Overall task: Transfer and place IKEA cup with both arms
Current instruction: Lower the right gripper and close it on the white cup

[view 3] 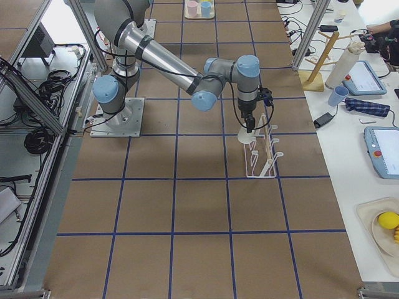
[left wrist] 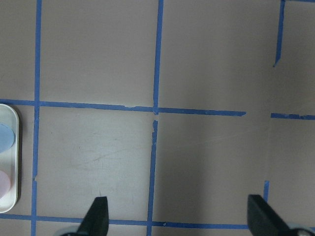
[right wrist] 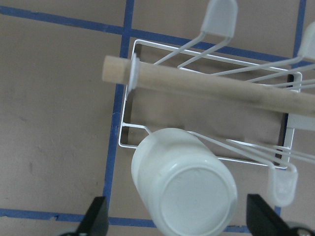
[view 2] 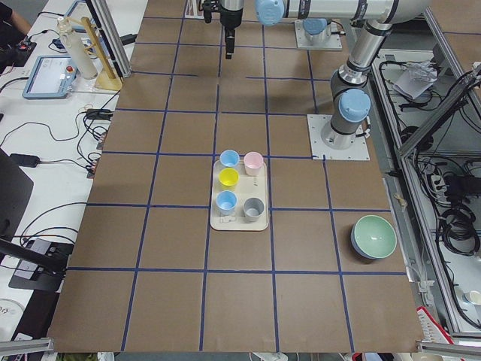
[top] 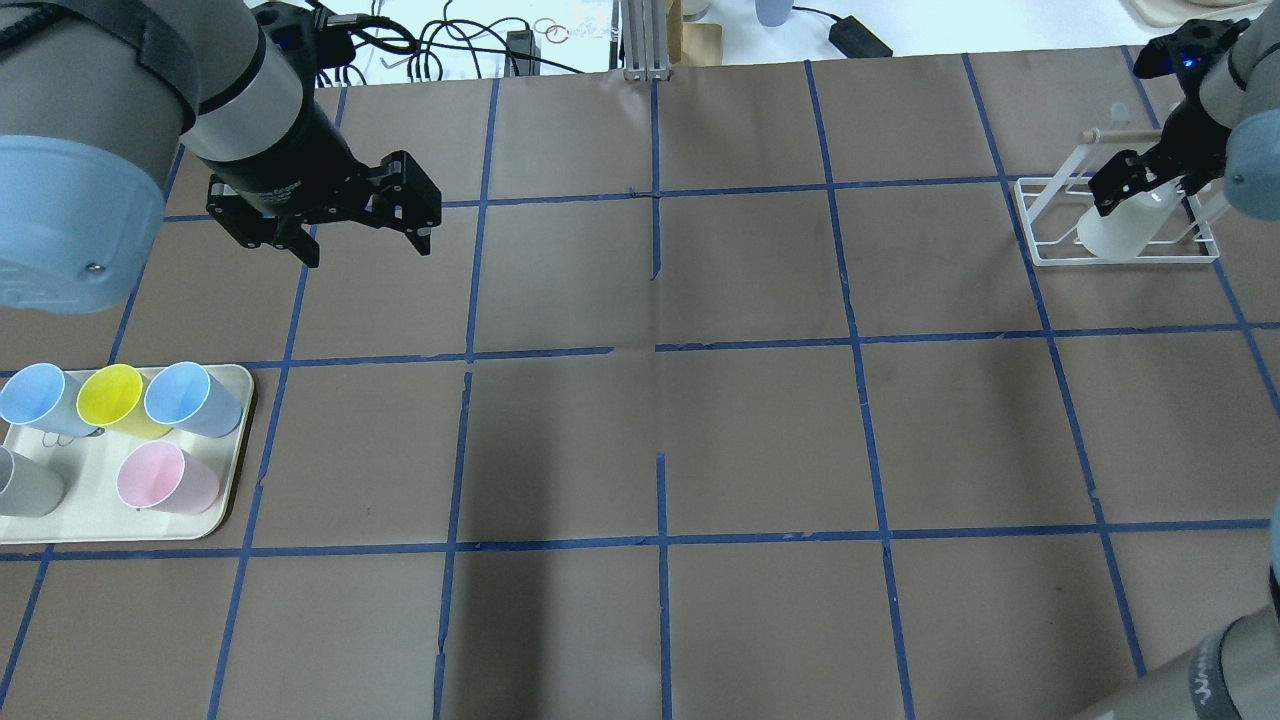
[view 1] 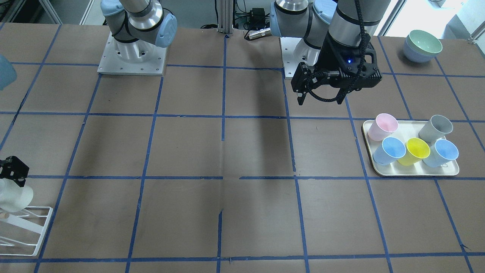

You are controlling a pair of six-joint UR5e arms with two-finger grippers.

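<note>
The IKEA cup (right wrist: 182,191) hangs bottom-up and tilted over the wire rack (right wrist: 124,113), with its mouth and whatever carries it hidden. The right gripper (right wrist: 178,206) straddles the cup's base, fingers spread wide with gaps on both sides. The front view cuts this gripper off. Far across the brown, blue-taped table (top: 760,430) from the rack, the left gripper (top: 367,255) hangs wide and empty. Beyond it a cream tray (view 1: 416,172) holds a pink cup (view 1: 382,127), a grey cup (view 1: 435,129), a yellow cup (view 1: 413,151) and two blue cups (view 1: 389,150).
</note>
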